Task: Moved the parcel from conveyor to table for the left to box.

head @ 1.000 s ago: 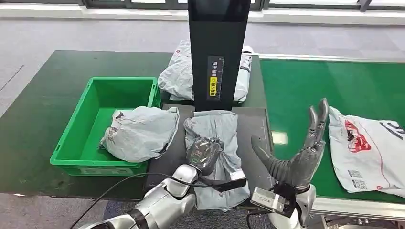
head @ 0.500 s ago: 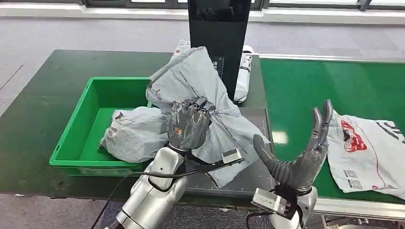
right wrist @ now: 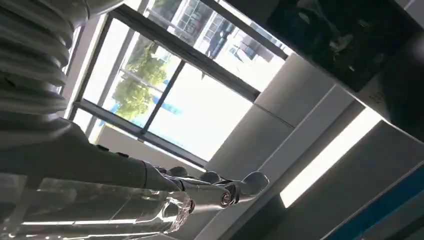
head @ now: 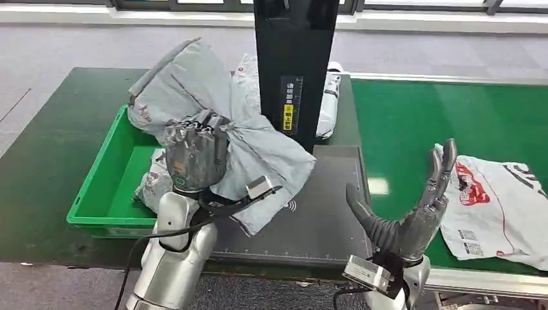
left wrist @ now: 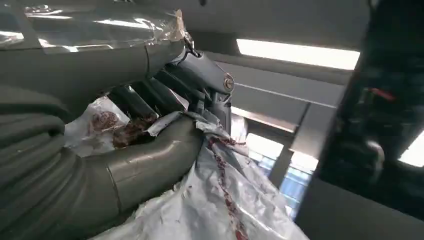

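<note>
My left hand (head: 192, 155) grips a crumpled grey parcel (head: 187, 90) and holds it in the air above the green box (head: 97, 194), with its lower end trailing over the dark scale pad (head: 323, 213). In the left wrist view the fingers (left wrist: 175, 95) close on the grey plastic (left wrist: 220, 200). Another grey parcel (head: 152, 184) lies inside the box, partly hidden by the hand. My right hand (head: 413, 216) stands open and upright at the front edge of the table, beside a white parcel with red print (head: 497, 206) on the green conveyor (head: 420, 116).
A tall black scanner post (head: 296, 64) rises behind the scale pad, with a grey-white parcel (head: 329, 103) behind it. The dark green table (head: 52, 129) stretches left of the box. Grey floor lies beyond.
My left hand has lifted the grey parcel off the scale pad and carried it up and to the left, over the green box. The right hand has barely moved.
</note>
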Motion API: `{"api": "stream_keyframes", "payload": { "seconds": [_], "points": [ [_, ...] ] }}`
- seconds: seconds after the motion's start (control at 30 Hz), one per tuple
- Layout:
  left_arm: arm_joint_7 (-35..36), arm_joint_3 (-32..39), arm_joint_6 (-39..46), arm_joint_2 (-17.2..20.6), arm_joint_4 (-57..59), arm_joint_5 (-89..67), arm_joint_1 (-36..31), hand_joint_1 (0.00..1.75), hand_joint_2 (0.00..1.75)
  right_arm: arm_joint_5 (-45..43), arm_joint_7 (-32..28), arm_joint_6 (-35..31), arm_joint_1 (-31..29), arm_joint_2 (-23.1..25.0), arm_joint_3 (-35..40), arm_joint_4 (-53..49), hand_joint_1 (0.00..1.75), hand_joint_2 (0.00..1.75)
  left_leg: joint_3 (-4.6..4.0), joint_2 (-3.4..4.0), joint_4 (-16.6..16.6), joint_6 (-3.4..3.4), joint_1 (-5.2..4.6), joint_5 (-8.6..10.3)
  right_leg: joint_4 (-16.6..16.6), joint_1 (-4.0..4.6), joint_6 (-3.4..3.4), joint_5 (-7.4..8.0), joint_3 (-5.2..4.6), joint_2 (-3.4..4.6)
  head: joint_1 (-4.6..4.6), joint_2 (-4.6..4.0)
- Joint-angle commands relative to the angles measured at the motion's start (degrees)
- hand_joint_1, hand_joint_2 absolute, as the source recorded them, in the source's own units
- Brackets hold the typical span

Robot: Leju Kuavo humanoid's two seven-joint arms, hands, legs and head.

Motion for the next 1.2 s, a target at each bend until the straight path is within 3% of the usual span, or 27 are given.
{"api": "stream_keyframes", "payload": {
  "seconds": [0.03, 0.07, 0.1, 0.2, 0.57, 0.7, 0.73, 1.0, 1.2],
  "points": [
    [-6.9, 31.5, -0.3, -1.2, 11.8, 3.2, -7.9, 1.75, 1.75, -1.9, 0.2, 0.1, -0.8, -2.4, 0.2, 1.9, 0.00, 1.75, 0.21, 0.24, -0.1, 0.11, -0.02, -0.02, -0.1, 0.03, -0.15, 0.05, 0.15, 0.17, 0.00, 0.00],
    [-7.1, 35.1, -0.3, -0.4, 13.8, 0.6, -9.5, 1.75, 1.75, -2.1, 0.2, 0.2, -1.1, -2.6, 0.3, 2.3, 0.00, 1.75, 0.17, 0.21, -0.1, 0.07, 0.00, -0.01, -0.1, 0.03, -0.12, 0.05, 0.10, 0.19, 0.00, 0.00],
    [-10.1, 43.6, -0.3, -0.1, 17.3, 2.5, -12.2, 1.75, 1.75, -2.3, 0.2, 0.8, -1.5, -2.6, 0.4, 2.8, 0.00, 1.75, 0.22, 0.27, -0.1, 0.09, -0.01, 0.00, -0.1, 0.03, -0.17, 0.07, 0.12, 0.23, 0.00, 0.00],
    [-12.7, 53.1, -0.3, 1.1, 21.5, 1.9, -15.2, 1.75, 1.75, -2.4, 0.2, 1.0, -1.8, -2.9, 0.6, 3.3, 0.00, 1.75, 0.37, 0.36, -0.3, 0.11, 0.01, 0.08, -0.2, 0.08, -0.29, 0.15, 0.22, 0.29, 0.02, 0.00],
    [-10.8, 55.4, -0.3, 1.7, 24.3, 0.0, -16.1, 1.75, 1.75, -2.8, 0.2, 1.3, -2.2, -3.4, 0.6, 3.4, 0.00, 1.75, 0.14, 0.05, -0.1, -0.02, 0.06, 0.07, -0.1, 0.08, -0.16, 0.04, 0.13, 0.09, 0.02, 0.00],
    [-8.1, 53.0, -0.3, 2.2, 24.8, -1.4, -15.8, 1.75, 1.75, -2.8, 0.2, 1.5, -2.0, -3.3, 0.5, 3.2, 0.00, 1.75, 0.18, 0.04, -0.1, 0.03, 0.07, 0.06, -0.1, 0.11, -0.22, 0.04, 0.18, 0.05, 0.02, 0.00],
    [-9.2, 52.3, -0.3, 1.8, 23.5, -0.3, -15.5, 0.00, 1.75, -2.8, 0.2, 1.6, -2.1, -3.2, 0.4, 3.2, 0.00, 1.75, 0.14, 0.02, -0.1, 0.01, 0.06, 0.06, -0.1, 0.09, -0.19, 0.04, 0.13, 0.04, 0.00, 0.00],
    [-17.5, 52.8, -0.3, -1.2, 15.3, 5.2, -13.5, 0.00, 1.75, -2.0, 0.2, 2.1, -2.8, -1.8, -1.0, 3.8, 0.00, 1.75, 0.15, 0.06, -0.1, 0.07, 0.06, 0.05, -0.1, 0.11, -0.22, 0.05, 0.12, 0.04, 0.02, 0.00],
    [-17.5, 52.8, -0.3, -1.2, 15.3, 5.2, -13.5, 0.00, 1.75, -2.0, 0.2, 2.1, -2.8, -1.8, -1.0, 3.8, 0.00, 1.75, 0.22, 0.09, -0.1, 0.05, 0.06, 0.03, -0.1, 0.11, -0.23, 0.03, 0.19, 0.08, 0.02, 0.00]
  ]
}}
